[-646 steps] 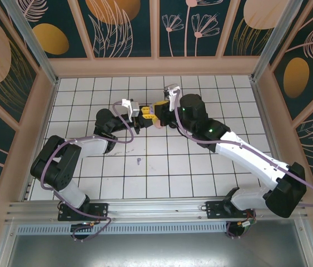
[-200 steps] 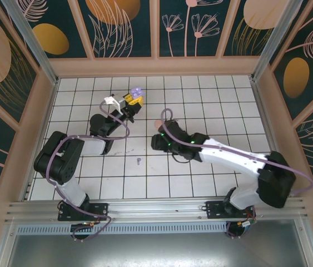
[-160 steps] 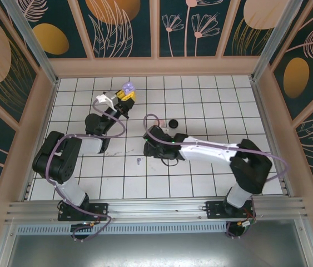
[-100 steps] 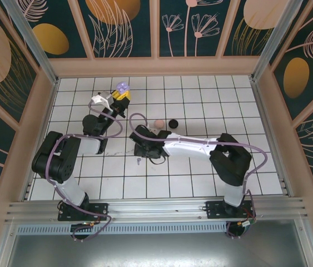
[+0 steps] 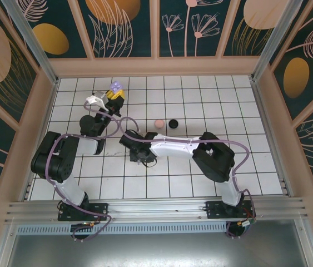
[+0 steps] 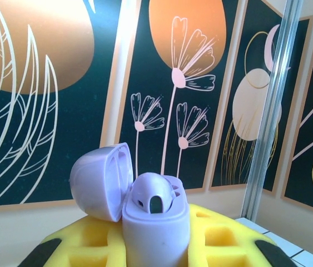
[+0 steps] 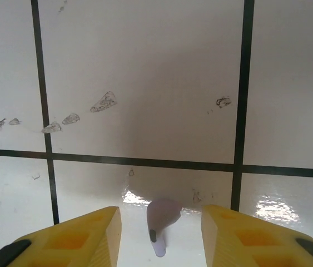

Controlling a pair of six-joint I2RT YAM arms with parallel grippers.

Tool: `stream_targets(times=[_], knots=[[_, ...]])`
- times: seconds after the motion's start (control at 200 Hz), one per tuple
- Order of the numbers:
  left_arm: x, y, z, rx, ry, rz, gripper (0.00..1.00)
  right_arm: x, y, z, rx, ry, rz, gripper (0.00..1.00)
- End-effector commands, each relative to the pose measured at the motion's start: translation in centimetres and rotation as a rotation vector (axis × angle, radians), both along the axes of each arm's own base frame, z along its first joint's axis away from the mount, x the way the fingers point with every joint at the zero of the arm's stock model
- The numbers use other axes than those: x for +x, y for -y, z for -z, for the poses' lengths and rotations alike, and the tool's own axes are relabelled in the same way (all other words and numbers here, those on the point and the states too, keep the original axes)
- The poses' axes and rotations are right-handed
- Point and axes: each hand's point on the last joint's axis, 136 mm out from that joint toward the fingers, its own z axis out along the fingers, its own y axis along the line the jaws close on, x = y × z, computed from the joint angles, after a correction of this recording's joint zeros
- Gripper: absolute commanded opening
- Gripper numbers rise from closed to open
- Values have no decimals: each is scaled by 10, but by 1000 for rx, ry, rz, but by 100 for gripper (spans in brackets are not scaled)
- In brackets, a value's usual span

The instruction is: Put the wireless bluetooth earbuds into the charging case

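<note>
Top view, left gripper (image 5: 113, 95): is holding the purple charging case (image 5: 116, 85) clamped at its tips, raised clear of the tiled floor (image 5: 200, 100)
Top view, right gripper (image 5: 137, 157): is hanging low over the floor, well apart from the left gripper; a pink case (image 5: 158, 123) and a black case (image 5: 173, 123) are lying beyond it, not touching it
Left wrist view, grip: yellow fingers (image 6: 228, 239) are pressing on the lower body of the case only; the lid (image 6: 98, 181) is standing open, hinged to one side just above the pads
Left wrist view, risk: the case is sitting high in the foam; a push from above is likely to tilt or slide it in the grip; the leaning lid is narrowing the approach to the socket
Right wrist view, jaws: are standing partly apart, holding nothing; the purple earbud (image 7: 160, 222) is lying on the tile midway between the fingertips, a gap showing on each side
Right wrist view, risk: the earbud is tiny and rounded and the tile is glossy; pads meeting it off-centre are likely to flick it out forward or roll it; tips set too low are risking a scrape on the tile; a pinch on the head alone is risking a skewed stem that will not line up with the socket
</note>
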Motion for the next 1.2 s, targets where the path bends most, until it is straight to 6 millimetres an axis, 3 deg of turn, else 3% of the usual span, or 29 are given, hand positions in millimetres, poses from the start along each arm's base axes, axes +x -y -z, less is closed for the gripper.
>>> stream_targets(times=[0.0,1.196], knots=[[-20,-9,-33,-59,162,-7,0,-2,-1,6,-41,-10,6,41],[-19,-15,-30,-84,160,-2,0,-15,2,44,-151,-49,-32,31]])
